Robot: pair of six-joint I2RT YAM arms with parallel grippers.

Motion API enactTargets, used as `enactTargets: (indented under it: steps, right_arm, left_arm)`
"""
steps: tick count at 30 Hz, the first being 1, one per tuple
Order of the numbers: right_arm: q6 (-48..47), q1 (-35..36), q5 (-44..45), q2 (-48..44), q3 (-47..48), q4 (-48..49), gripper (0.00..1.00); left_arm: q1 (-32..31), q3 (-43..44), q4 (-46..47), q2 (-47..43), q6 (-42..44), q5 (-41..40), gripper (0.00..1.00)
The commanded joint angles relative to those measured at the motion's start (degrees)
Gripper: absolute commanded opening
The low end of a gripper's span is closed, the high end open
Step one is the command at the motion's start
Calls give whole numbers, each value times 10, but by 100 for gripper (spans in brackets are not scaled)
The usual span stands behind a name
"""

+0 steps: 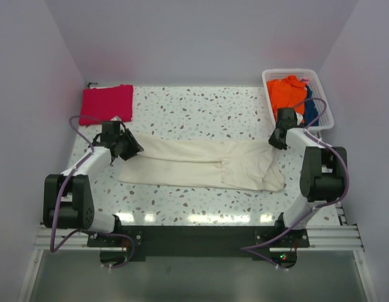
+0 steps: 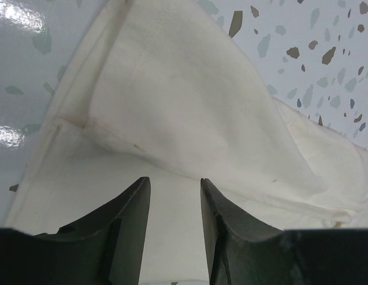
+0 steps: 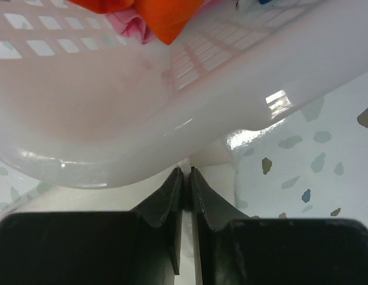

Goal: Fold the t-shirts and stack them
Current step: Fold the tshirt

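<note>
The cream-white t-shirt (image 1: pixel 200 165) lies across the middle of the desk (image 1: pixel 181 107), long axis left to right, one end at each arm. The left fingers (image 2: pixel 131 219) stand open over its left end. The right fingers (image 3: pixel 172 196) are pressed together at its right end, beside the laundry basket (image 3: pixel 112 119); I cannot tell whether they pinch cloth.

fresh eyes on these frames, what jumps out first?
A big cream-white shirt sprawls across the middle of the speckled table, partly folded. The left end effector is open over its left end and the right end effector is shut near its right end. A folded crimson-pink shirt lies at the far left corner, and a white basket of orange clothes at the far right.
</note>
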Motion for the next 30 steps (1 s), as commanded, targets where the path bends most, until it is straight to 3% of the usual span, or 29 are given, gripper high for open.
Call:
enactTargets:
  steps: [1, 5, 6, 10, 12, 16, 23, 30]
  right_arm:
    - [10, -10, 21, -16, 21, 5, 13]
    - [18, -10, -1, -40, 13, -5, 29]
    - [19, -10, -4, -58, 5, -9, 38]
    - [23, 7, -38, -112, -18, -19, 46]
    - [23, 41, -33, -140, -31, -25, 47]
    - [27, 100, -32, -174, -46, -27, 49]
    - [38, 189, -67, -176, -54, -14, 49]
    - [40, 221, -84, -169, -61, -4, 49]
  left_arm:
    - [2, 3, 2, -1, -11, -25, 43]
    - [5, 10, -13, -10, -12, -59, 40]
    - [5, 12, -17, -15, -11, -74, 40]
    - [5, 24, -32, -13, -12, -121, 42]
    - [5, 27, -44, -12, -15, -147, 51]
    - [3, 35, -44, -4, -28, -163, 57]
    - [-5, 64, -31, 40, -50, -172, 53]
    - [-22, 67, -24, 71, -73, -187, 47]
